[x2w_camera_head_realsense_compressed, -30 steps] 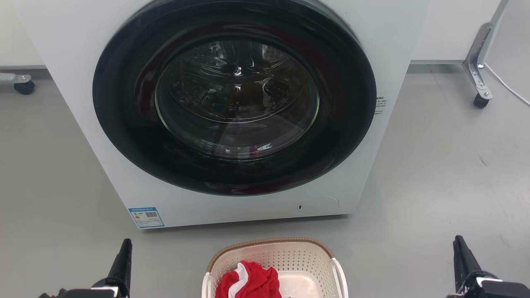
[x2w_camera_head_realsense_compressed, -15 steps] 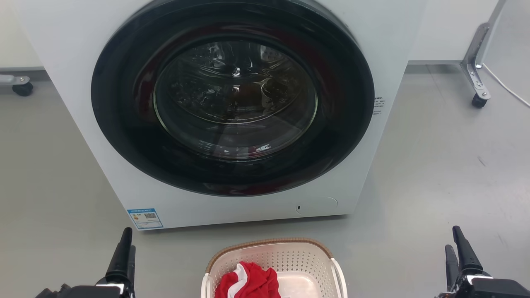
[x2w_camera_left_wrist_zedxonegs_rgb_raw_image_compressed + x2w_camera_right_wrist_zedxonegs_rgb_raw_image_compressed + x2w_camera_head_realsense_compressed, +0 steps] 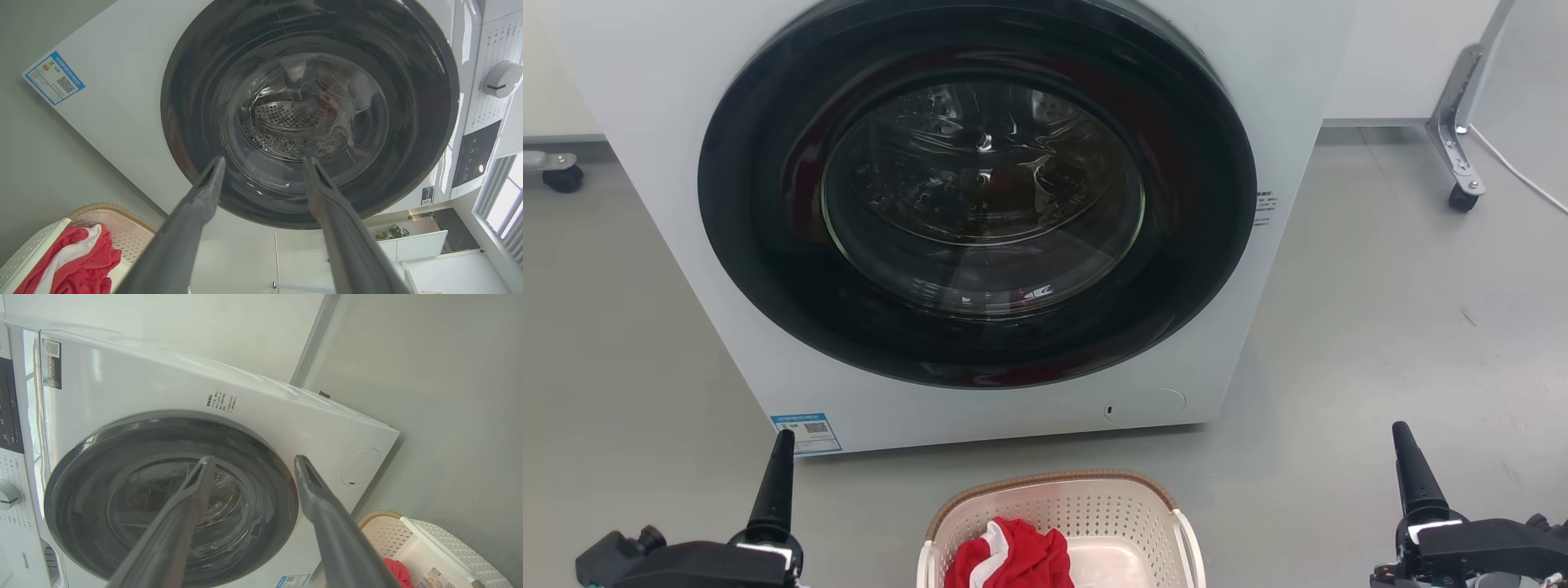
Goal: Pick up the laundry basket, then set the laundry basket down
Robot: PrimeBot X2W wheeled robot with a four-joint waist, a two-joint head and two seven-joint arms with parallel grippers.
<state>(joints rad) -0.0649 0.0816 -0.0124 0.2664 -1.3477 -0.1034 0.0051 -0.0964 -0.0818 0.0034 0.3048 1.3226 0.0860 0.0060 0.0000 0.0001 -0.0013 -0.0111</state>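
Basket (image 3: 1094,505) — between left gripper (image 3: 783,447), right gripper (image 3: 1402,437)

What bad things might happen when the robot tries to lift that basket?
The left fingers and right fingers sit wide of the laundry basket, so they might miss its white handles. The red cloth is heaped on one side, so a lift may tip. The washing machine stands close; the basket could bump it.
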